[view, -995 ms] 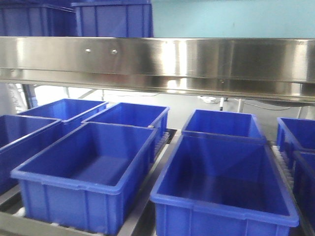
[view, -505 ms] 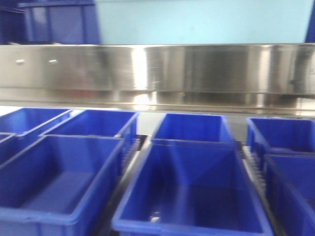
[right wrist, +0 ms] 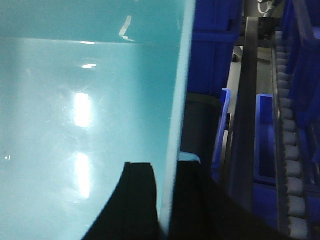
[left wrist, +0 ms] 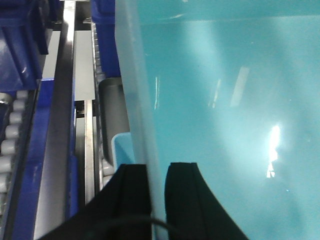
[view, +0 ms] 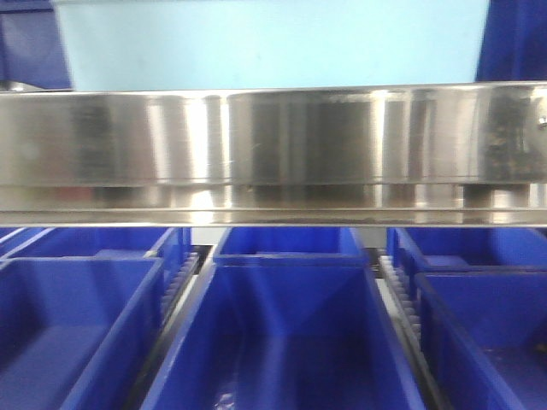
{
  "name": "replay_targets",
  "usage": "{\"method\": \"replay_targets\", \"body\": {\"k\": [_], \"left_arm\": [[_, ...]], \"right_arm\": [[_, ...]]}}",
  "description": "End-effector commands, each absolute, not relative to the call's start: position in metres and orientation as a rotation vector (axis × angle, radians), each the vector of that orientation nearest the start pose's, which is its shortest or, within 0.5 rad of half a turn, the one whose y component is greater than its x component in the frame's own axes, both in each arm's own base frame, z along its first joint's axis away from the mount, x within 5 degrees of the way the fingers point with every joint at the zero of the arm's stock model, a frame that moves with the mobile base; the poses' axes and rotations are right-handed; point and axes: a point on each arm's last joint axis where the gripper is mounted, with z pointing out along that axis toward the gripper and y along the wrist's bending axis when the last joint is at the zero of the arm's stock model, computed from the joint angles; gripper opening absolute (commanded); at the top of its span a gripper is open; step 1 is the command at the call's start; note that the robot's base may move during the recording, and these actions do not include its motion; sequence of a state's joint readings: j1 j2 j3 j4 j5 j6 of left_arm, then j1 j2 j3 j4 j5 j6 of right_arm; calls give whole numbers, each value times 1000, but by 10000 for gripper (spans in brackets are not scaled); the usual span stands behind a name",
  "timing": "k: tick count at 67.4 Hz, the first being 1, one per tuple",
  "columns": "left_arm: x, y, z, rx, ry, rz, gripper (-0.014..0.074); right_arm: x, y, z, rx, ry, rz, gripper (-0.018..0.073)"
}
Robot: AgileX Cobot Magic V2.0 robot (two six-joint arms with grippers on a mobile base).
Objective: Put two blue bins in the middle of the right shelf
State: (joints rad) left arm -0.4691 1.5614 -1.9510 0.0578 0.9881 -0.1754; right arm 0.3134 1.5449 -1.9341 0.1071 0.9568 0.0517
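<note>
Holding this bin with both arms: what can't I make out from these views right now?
Front view: neither gripper shows; whether the pale teal surface above the steel shelf beam is the held bin, unclear.
Left wrist view: the teal bin wall fills much of the frame past the left gripper, hiding what lies beneath.
Right wrist view: likewise past the right gripper.
Front view: blue bins cut off by the bottom edge.
</note>
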Motion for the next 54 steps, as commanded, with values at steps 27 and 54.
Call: {"method": "replay_targets", "body": {"k": [27,54], "left_arm": [[285,-146,511,320,2000,-393,-111],[285,-146,511,320,2000,-393,-111]], "right_arm": [[305,106,509,-260,1979,354,-151],[305,106,509,-260,1979,354,-151]]}}
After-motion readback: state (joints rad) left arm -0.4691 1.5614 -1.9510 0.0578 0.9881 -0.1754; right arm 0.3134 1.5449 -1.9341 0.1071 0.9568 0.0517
